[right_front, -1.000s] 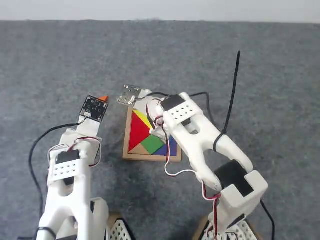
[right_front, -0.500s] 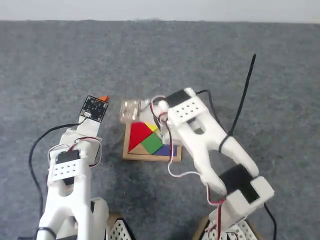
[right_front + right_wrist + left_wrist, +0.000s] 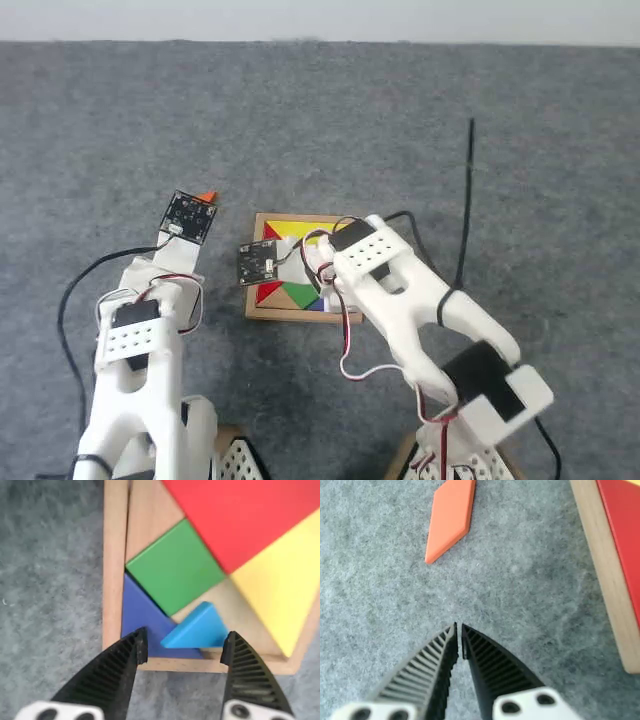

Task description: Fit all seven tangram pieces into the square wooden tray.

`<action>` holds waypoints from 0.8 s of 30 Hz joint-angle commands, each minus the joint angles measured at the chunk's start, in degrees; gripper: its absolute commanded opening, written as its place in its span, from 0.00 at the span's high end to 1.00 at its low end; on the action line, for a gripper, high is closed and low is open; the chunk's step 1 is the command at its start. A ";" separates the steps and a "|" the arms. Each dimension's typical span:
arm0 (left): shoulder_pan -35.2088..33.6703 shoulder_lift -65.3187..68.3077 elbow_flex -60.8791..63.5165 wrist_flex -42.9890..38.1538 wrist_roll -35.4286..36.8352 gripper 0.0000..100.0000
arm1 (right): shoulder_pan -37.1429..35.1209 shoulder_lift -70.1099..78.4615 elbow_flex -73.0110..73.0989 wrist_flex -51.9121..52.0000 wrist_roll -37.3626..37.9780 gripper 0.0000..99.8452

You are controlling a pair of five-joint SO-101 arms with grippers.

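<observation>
We see the square wooden tray (image 3: pixel 300 217) lying on the grey felt counter (image 3: pixel 120 120), between the two arms. Inside it a red triangle (image 3: pixel 250 515) and a yellow triangle (image 3: pixel 277 590) lie edge to edge. A green square (image 3: pixel 175 570) sits against the red one, and a dark blue triangle (image 3: pixel 142 615) fills the corner beside the square. A light blue triangle (image 3: pixel 197 627) rests against the dark blue one, with bare wood showing beside it. We cannot tell whether it lies flat.

The right hand (image 3: pixel 186 642) hangs over that corner with its fingers spread apart, one on each side of the light blue triangle and gripping nothing.

An orange piece (image 3: pixel 451 515) lies on the counter outside the tray, apart from its rim (image 3: pixel 605 575). The left hand (image 3: pixel 458 627) hovers over the felt near that piece, clenched with nothing between its fingers.
</observation>
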 commanded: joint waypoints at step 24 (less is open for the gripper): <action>0.00 -1.93 -0.48 -1.23 -0.53 0.98 | -0.48 0.31 -3.16 -4.26 -5.36 0.95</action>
